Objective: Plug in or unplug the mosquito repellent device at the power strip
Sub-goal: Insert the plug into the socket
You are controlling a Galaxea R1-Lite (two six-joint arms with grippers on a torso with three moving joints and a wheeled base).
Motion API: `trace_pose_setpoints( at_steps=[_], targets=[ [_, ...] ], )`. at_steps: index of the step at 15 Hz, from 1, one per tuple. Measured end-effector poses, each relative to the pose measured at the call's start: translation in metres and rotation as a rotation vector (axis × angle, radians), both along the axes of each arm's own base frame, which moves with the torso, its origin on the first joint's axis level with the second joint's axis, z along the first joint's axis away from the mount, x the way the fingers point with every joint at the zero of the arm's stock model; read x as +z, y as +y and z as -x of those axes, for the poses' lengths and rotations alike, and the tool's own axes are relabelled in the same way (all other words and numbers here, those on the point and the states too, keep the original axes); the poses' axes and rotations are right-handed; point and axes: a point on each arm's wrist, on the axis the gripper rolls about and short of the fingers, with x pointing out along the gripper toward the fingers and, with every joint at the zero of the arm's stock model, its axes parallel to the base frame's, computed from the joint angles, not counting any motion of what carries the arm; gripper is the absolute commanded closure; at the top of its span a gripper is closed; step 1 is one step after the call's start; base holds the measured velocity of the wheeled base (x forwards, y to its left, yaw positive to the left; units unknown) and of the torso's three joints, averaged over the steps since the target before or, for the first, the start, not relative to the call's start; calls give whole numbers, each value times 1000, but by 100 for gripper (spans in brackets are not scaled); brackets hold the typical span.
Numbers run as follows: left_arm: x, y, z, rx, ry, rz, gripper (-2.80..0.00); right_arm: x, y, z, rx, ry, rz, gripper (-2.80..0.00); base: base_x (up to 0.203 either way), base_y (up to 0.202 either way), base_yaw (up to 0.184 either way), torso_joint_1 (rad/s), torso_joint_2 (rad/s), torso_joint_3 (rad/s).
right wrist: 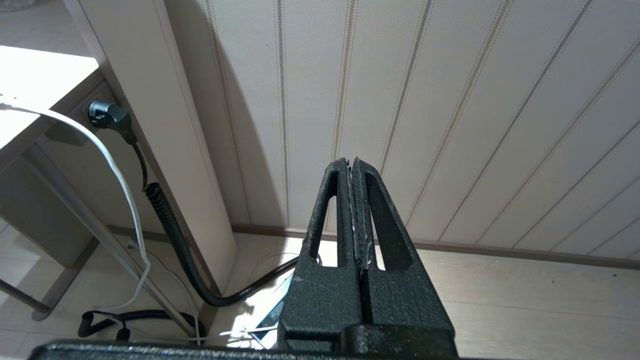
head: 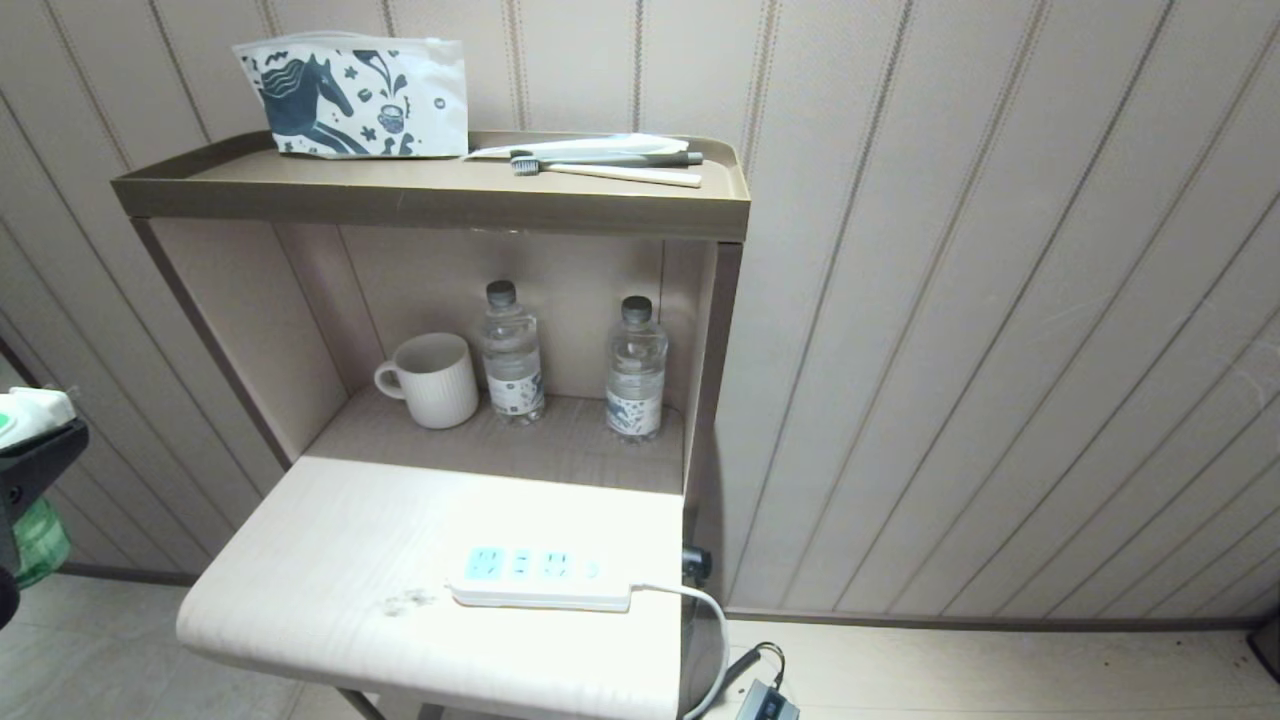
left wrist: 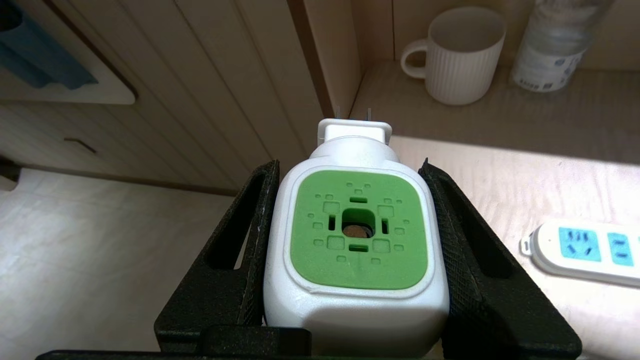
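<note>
Green-and-white mosquito repellent device [left wrist: 356,240]: clamped between left gripper [left wrist: 350,200] fingers [left wrist: 250,235], off the surface's [head: 330,560] left edge, well apart from the power strip [head: 540,578]. Mug [head: 433,380] behind the strip. Right gripper [right wrist: 351,170]: fingers closed, empty.

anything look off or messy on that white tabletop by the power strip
A small dark smudge marks the white tabletop just left of the power strip, like dirt or a scuff. Otherwise nothing stands out: the strip lies flat with empty sockets, and the mug and water bottles stand upright.
</note>
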Motion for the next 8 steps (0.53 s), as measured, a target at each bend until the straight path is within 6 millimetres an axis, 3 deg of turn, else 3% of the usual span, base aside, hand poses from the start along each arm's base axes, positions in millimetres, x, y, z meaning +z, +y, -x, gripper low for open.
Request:
trace_pose_setpoints(
  at_steps=[3, 8],
  targets=[
    [4, 4, 5, -17, -1, 24, 0, 0, 0, 0, 0, 0, 0, 0, 0, 0, 0, 0, 0, 0],
    [10, 10, 17, -211, -7, 132, 0, 0, 0, 0, -1, -1, -6, 0, 0, 0, 0, 0, 0, 0]
  ],
)
